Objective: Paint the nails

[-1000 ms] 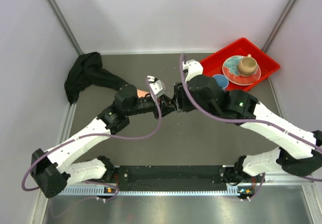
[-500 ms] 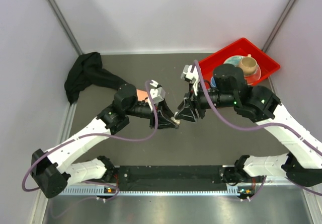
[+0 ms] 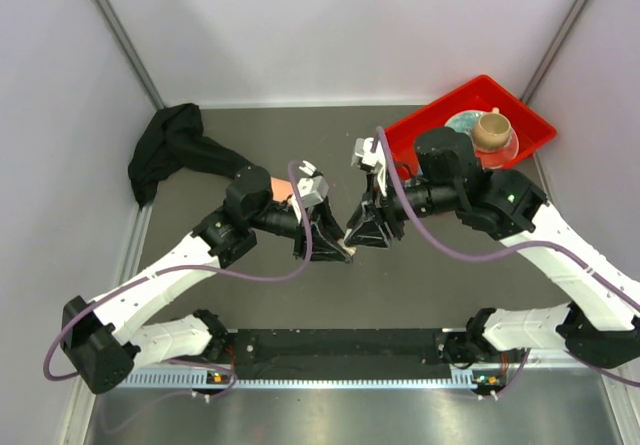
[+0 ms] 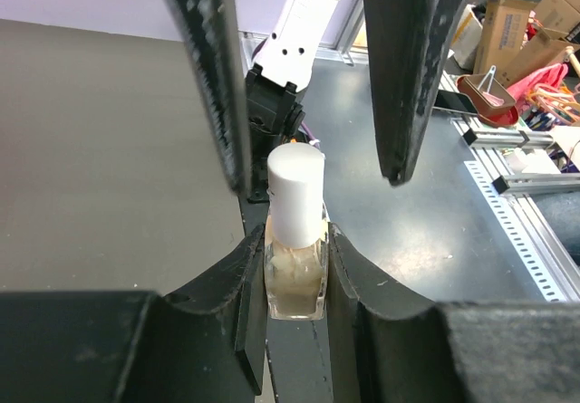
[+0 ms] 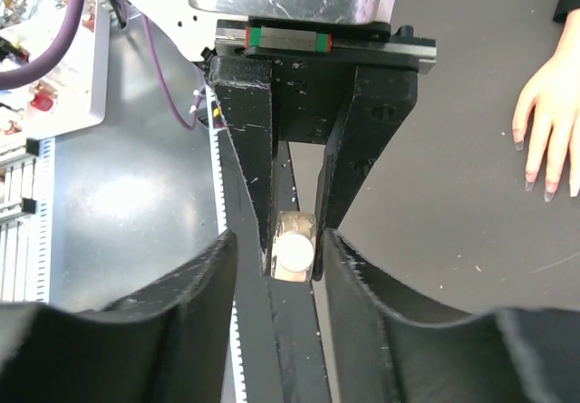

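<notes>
My left gripper (image 4: 294,240) is shut on a small tan bottle (image 4: 295,281) with a white cap (image 4: 295,190), held out over the table's near part. My right gripper (image 5: 279,235) faces it, open, with one finger on each side of the cap and a gap on both sides. In the top view the two grippers meet at mid-table, left gripper (image 3: 333,243), right gripper (image 3: 360,233). The pink-beige mannequin hand (image 5: 555,104) lies flat at the right edge of the right wrist view, its nails (image 5: 530,184) showing on the fingertips. Its black sleeve (image 3: 170,150) trails to the back left.
A red tray (image 3: 512,93) at the back right holds a plate (image 3: 462,127) and a tan cup (image 3: 490,130). A black rail (image 3: 340,350) runs along the near edge between the arm bases. Pale walls close in the table on three sides.
The right arm has moved toward the near edge, turned toward the left gripper and closed in on the cap. The left gripper has swung the bottle nearer.
</notes>
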Controlling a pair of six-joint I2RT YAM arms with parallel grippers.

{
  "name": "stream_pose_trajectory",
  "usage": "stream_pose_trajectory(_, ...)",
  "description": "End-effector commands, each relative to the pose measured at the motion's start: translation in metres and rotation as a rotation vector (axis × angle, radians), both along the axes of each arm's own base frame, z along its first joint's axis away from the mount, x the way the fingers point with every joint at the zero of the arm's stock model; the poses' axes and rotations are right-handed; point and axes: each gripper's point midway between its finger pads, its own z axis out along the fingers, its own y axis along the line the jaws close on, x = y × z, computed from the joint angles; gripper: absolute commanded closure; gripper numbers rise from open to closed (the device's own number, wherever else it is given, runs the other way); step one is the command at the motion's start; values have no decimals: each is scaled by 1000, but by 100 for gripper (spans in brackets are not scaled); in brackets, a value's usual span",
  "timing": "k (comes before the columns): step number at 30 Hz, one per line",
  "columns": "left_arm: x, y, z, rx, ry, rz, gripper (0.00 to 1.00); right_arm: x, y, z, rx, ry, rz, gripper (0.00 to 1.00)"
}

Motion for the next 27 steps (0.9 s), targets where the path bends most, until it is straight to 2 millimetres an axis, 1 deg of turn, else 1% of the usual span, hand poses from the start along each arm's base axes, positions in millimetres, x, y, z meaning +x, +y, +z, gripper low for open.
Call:
stream_pose_trajectory(1, 0, 0, 30, -79, -83, -5, 100, 7, 3, -3, -7, -35, -2, 56)
stream_pose_trajectory(4, 1, 0, 29, -76, -84, 1, 100, 3, 4, -2, -2, -22, 19, 57)
stream_pose_trajectory(5, 1, 0, 28, -74, -83, 3, 100, 3, 4, -2, -1, -19, 21, 62)
stream_pose_trajectory(7, 3, -1, 28, -74, -85, 9, 100, 1, 3, -2, 2, -17, 23, 67)
stream_pose_trajectory(8, 4, -1, 29, -74, -87, 16, 100, 1, 4, -5, 0, -12, 26, 73)
stream_pose_trajectory(10, 11, -2, 29, -71, -101, 60, 100, -1, 4, -6, -1, -2, 34, 79)
stream_pose_trajectory(12, 20, -2, 31, -72, -139, 123, 100, -1, 5, -10, -5, 11, 32, 95)
stream_pose_trajectory(13, 39, -4, 31, -62, -158, 237, 100, 7, 5, -15, -27, 0, -10, 100)
stream_pose_trajectory(14, 50, -2, 26, -38, -169, 302, 100, 13, 5, -19, -40, 21, -62, 100)
stream_pose_trajectory(15, 67, 2, 28, -33, -211, 404, 100, 21, 5, -20, -48, 49, -130, 100)
stream_pose_trajectory(16, 82, 5, 28, -26, -229, 493, 100, 46, -1, -27, -89, 22, -287, 100)
stream_pose_trajectory(17, 110, 14, 34, -35, -265, 665, 100, 52, 3, -26, -113, -6, -383, 100)
stream_pose_trajectory(18, 121, 19, 30, -28, -269, 735, 100, 64, -7, -34, -174, 15, -572, 100)
stream_pose_trajectory(19, 130, 23, 31, -35, -275, 790, 100, 96, -34, -19, -186, -84, -869, 100)
stream_pose_trajectory(20, 144, 30, 32, -36, -281, 881, 100, 92, -28, -24, -208, -79, -939, 100)
stream_pose_trajectory(21, 150, 31, 33, -59, -291, 909, 100, 93, -29, -23, -179, -41, -1037, 100)
stream_pose_trajectory(22, 153, 32, 34, -70, -293, 928, 100, 98, -33, -17, -158, -75, -1109, 100)
stream_pose_trajectory(23, 157, 30, 31, -66, -291, 934, 100, 98, -27, -19, -151, -60, -1118, 100)
stream_pose_trajectory(24, 157, 28, 35, -80, -288, 927, 100, 98, -22, -21, -148, -50, -1113, 100)
stream_pose_trajectory(26, 155, 23, 35, -80, -282, 899, 100, 97, -17, -14, -123, -39, -1090, 100)
stream_pose_trajectory(27, 148, 18, 35, -81, -283, 851, 100, 97, -20, -7, -102, -45, -1076, 100)
